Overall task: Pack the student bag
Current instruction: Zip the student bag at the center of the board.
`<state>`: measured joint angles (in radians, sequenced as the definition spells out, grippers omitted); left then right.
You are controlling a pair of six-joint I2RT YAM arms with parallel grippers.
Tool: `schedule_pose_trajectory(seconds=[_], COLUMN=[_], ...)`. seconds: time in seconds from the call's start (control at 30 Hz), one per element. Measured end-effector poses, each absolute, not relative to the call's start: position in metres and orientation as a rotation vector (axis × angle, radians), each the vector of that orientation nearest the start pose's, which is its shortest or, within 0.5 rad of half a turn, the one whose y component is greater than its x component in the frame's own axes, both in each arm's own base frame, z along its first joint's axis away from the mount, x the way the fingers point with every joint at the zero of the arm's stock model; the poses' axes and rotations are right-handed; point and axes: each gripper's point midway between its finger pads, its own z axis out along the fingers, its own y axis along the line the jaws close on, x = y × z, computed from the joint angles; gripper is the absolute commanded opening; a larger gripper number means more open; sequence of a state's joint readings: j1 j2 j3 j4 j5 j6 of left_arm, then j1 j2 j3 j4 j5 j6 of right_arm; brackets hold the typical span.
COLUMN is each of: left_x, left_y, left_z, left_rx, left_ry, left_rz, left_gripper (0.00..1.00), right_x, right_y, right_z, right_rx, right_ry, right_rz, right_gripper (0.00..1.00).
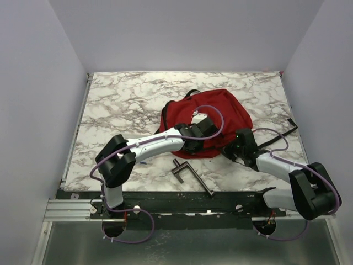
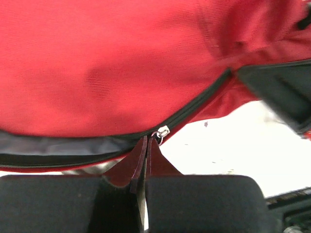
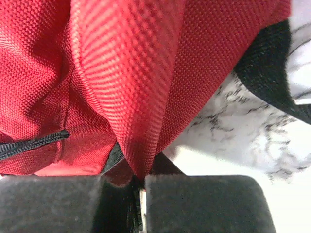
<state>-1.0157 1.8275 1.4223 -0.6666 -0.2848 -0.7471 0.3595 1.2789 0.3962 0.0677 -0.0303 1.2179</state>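
Two pincers clamped fully shut on the student bag (image 1: 223, 110), lying right of centre on the marble bench (image 1: 121, 99). Left pincer (image 2: 145, 179): pinching the silver zipper pull at the slider (image 2: 162, 131). Right pincer (image 3: 141, 182): nipping a fabric fold. Visible from above only: metal clamp (image 1: 190, 174) at the near edge.

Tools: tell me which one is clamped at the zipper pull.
The left tool, shut at the silver zipper pull of the student bag; the right tool pinches only a red fabric fold.
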Motion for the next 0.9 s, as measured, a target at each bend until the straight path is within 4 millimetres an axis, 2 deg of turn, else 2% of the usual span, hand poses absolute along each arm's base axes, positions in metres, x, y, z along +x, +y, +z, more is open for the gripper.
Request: schedule_pose_trajectory(seconds=[0.1,0.13,0.23,0.27,0.33,0.4,0.47,0.53,0.57,0.6,0.67,0.73,0.87,0.9], left_x=[0.251,0.254,0.267,0.272,0.281,0.283,0.278,0.272,0.268,0.267,0.263,0.259,0.25,0.249], left_y=[-0.332,-0.315,-0.271,-0.263,-0.26,-0.267,-0.286,-0.309,-0.328,-0.337,-0.361,-0.378,-0.386,-0.386], left_z=[0.091,0.091,0.1,0.104,0.115,0.125,0.133,0.142,0.151,0.156,0.171,0.184,0.19,0.19], left_rx=[0.249,0.233,0.181,0.167,0.151,0.193,0.248,0.301,0.336,0.353,0.396,0.427,0.458,0.462], left_ry=[2.564,2.554,2.519,2.505,2.469,2.453,2.455,2.452,2.448,2.442,2.418,2.395,2.397,2.4], left_rz=[-0.207,-0.171,-0.112,-0.117,-0.185,-0.241,-0.342,-0.461,-0.557,-0.607,-0.736,-0.841,-0.931,-0.935], left_gripper=[0.0,0.0,0.0,0.0,0.0,0.0,0.0,0.0,0.0,0.0,0.0,0.0,0.0,0.14], right_x=[0.279,0.282,0.296,0.3,0.307,0.319,0.333,0.341,0.344,0.344,0.337,0.325,0.298,0.294], right_y=[0.134,0.125,0.085,0.074,0.064,0.057,0.047,0.041,0.04,0.041,0.051,0.063,0.072,0.069], right_z=[0.027,0.028,0.035,0.037,0.04,0.047,0.06,0.079,0.089,0.097,0.108,0.111,0.091,0.085], right_rx=[1.038,1.039,1.036,1.012,0.932,0.841,0.773,0.712,0.685,0.659,0.61,0.575,0.613,0.644], right_ry=[2.269,2.256,2.199,2.201,2.261,2.326,2.352,2.351,2.344,2.338,2.34,2.353,2.391,2.392], right_rz=[0.697,0.686,0.607,0.561,0.48,0.388,0.306,0.255,0.25,0.262,0.342,0.432,0.532,0.541], right_gripper=[0.0,0.0,0.0,0.01,0.17,0.36,0.51,0.6,0.62,0.63,0.63,0.7,0.8,0.82])
